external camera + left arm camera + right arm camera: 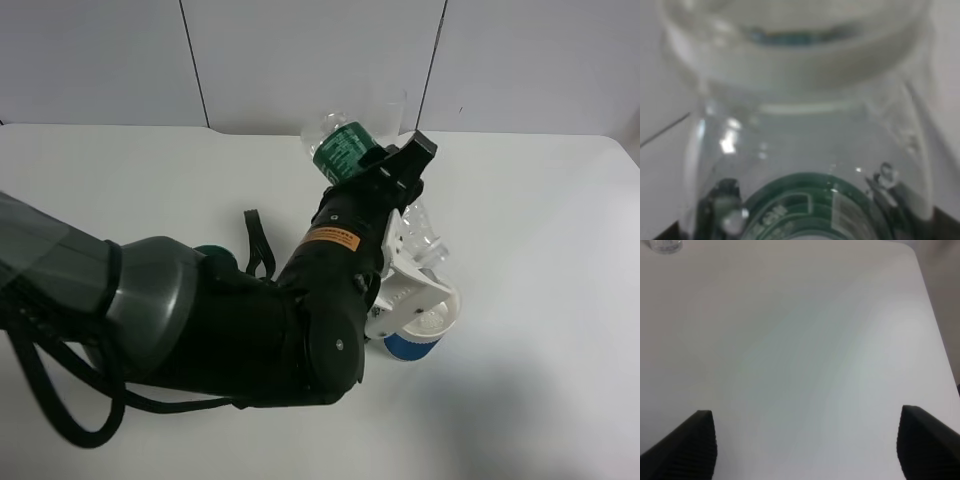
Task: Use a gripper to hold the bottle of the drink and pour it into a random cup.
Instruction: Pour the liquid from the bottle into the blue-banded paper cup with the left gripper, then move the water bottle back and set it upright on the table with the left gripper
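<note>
Jaws of the left gripper [420, 288], black on a black arm [250, 330] that carries an orange label [330, 238], are pinched on the bottle [345, 152] and hold it clear of the desk [540, 210] near the middle of the exterior high view.

Bottle: clear plastic with a green label and white text. It is steeply tilted, with its upper end toward 11 o'clock and its lower clear end toward 5 o'clock, running down alongside the white camera mount. The lower end is partly hidden behind the mount, so its mouth cannot be made out.

Cup [412, 345]: blue wall and white rim, upright on the desk just beneath the mount, at 5 o'clock from the green label and near the bottle's lower end. Whether the two touch cannot be told.

Left wrist view: the bottle [805, 150] fills the picture, out of focus, with the clear body nearest the camera and the green label beyond it.

Glass [388, 110]: tall and clear, standing behind the bottle at 12 o'clock from the left gripper, toward the far edge of the desk.

Jaws of the right gripper [805, 445] are spread wide. Two dark fingers [687, 447] stand at either side of the right wrist view, with bare white desk between them.
</note>
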You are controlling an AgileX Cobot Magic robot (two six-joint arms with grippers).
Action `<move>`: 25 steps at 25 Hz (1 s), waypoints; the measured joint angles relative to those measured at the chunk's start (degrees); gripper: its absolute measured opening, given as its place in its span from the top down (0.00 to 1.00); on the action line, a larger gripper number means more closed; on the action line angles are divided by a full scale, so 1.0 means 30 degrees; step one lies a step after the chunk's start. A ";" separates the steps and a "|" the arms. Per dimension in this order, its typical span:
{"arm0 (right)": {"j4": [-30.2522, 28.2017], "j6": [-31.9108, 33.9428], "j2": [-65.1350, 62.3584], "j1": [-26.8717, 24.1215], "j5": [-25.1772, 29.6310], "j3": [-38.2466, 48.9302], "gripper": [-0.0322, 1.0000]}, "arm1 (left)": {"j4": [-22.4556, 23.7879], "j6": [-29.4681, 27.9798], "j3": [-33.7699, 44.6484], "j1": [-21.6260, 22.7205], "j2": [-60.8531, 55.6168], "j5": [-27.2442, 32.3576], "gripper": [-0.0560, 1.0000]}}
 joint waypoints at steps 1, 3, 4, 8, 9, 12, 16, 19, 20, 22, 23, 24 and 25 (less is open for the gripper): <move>0.0000 0.0000 0.0000 0.0000 0.0000 0.0000 0.25 | -0.0208 -0.0833 0.0000 0.0000 -0.0229 0.0471 0.43; 0.0000 0.0000 0.0000 0.0000 0.0000 0.0000 0.25 | -0.0396 -0.2355 0.0000 0.0000 -0.0667 0.1701 0.43; 0.0000 0.0000 0.0000 0.0000 0.0000 0.0000 0.25 | -0.0438 -0.3172 0.0000 0.0000 -0.0805 0.2316 0.43; 0.0000 0.0000 0.0000 0.0000 0.0000 0.0000 0.25 | -0.0468 -0.5965 0.0000 0.0148 -0.1484 0.4799 0.43; 0.0000 0.0000 0.0000 0.0000 0.0000 0.0000 0.25 | -0.0468 -0.6543 0.0000 0.0288 -0.1720 0.5571 0.43; 0.0000 0.0000 0.0000 0.0000 0.0000 0.0000 0.25 | -0.0468 -0.8745 0.0000 0.0947 -0.2448 0.7508 0.43; 0.0000 0.0000 0.0000 0.0000 0.0000 0.0000 0.25 | -0.0446 -1.1618 0.0000 0.2040 -0.3489 0.8586 0.43; 0.0000 0.0000 0.0000 0.0000 0.0000 0.0000 0.25 | 0.0133 -1.3951 0.0000 0.2691 -0.4095 0.9557 0.43; 0.0000 0.0000 0.0000 0.0000 0.0000 0.0000 0.25 | 0.0666 -1.4727 0.0000 0.2949 -0.4280 1.0223 0.43; 0.0000 0.0000 0.0000 0.0000 0.0000 0.0000 0.25 | 0.2237 -1.7109 0.0000 0.3504 -0.4589 1.1711 0.43; 0.0000 0.0000 0.0000 0.0000 0.0000 0.0000 0.25 | 0.3405 -1.8359 0.0000 0.3842 -0.4749 1.2311 0.43; 0.0000 0.0000 0.0000 0.0000 0.0000 0.0000 0.25 | 0.4758 -2.0088 0.0000 0.4202 -0.4911 1.2989 0.43; 0.0000 0.0000 0.0000 0.0000 0.0000 0.0000 0.25 | 0.5977 -2.2014 0.0000 0.4584 -0.5020 1.3592 0.43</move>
